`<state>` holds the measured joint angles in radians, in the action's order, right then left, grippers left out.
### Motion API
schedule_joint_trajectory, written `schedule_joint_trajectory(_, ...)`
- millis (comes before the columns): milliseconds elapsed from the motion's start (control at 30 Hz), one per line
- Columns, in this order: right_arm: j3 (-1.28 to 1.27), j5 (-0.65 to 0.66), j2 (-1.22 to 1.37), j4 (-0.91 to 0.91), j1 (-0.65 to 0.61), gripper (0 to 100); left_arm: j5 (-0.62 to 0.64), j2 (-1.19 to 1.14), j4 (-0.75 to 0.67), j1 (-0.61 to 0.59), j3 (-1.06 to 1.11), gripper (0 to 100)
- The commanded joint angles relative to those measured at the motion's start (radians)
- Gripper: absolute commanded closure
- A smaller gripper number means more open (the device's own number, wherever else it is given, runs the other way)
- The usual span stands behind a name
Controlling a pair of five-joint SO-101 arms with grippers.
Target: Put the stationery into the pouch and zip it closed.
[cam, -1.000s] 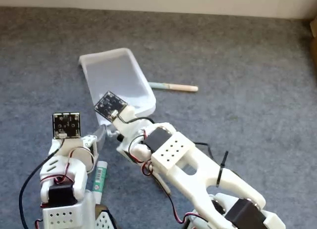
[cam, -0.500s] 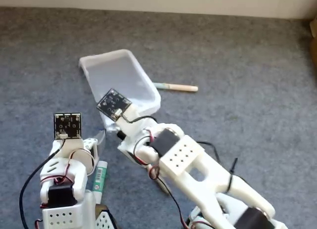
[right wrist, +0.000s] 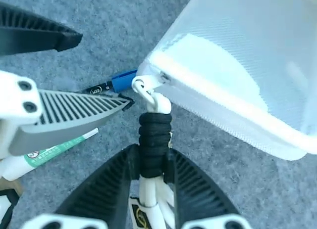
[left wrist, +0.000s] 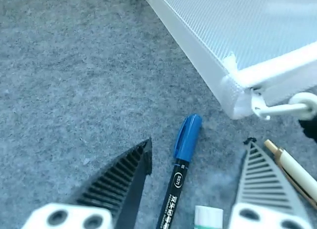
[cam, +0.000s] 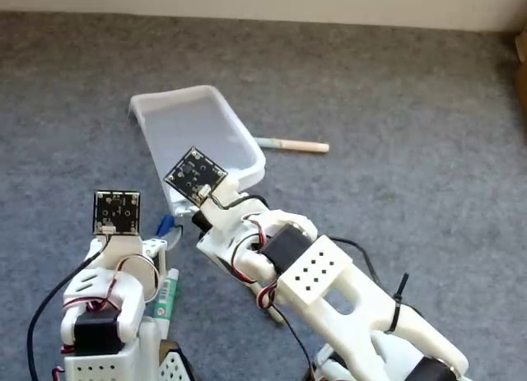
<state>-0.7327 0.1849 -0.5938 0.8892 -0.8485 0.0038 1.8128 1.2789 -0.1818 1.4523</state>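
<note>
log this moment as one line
left claw: open over blue-capped black marker | right claw: shut on black zipper pull cord of white mesh pouch

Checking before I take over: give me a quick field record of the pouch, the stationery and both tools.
pouch: white mesh, lying on carpet
right tool: shut on black zipper pull at pouch corner
left tool: open, above blue-capped marker
outside pouch: marker, glue stick and cream pen by left tool; second pen on carpet beside pouch

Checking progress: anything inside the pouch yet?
Nothing shows through the pouch mesh; its near end is covered by the right arm. The marker and pen lie outside.
</note>
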Motion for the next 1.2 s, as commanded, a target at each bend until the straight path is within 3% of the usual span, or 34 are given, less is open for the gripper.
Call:
schedule_joint_trajectory(0, 0.013, 0.005, -0.024, -0.030, 0.007, 99.5, -0.003, 0.007, -0.023, 0.018, -0.047, 72)
schedule_joint_trajectory(167, 0.015, 0.005, -0.025, 0.010, -0.004, 99.5, -0.003, 0.007, -0.186, 0.018, 0.053, 72)
schedule_joint_trajectory(633, 0.018, 0.009, -0.025, 0.090, -0.038, 99.5, -0.003, 0.007, -0.255, 0.016, 0.101, 73)
schedule_joint_trajectory(900, 0.021, 0.014, -0.027, 0.153, -0.028, 99.5, -0.009, 0.007, -0.331, 0.016, 0.127, 90)
schedule_joint_trajectory(1167, 0.022, 0.091, -0.027, 0.148, 0.093, 99.5, -0.009, 0.007, -0.331, -0.010, 0.119, 97)
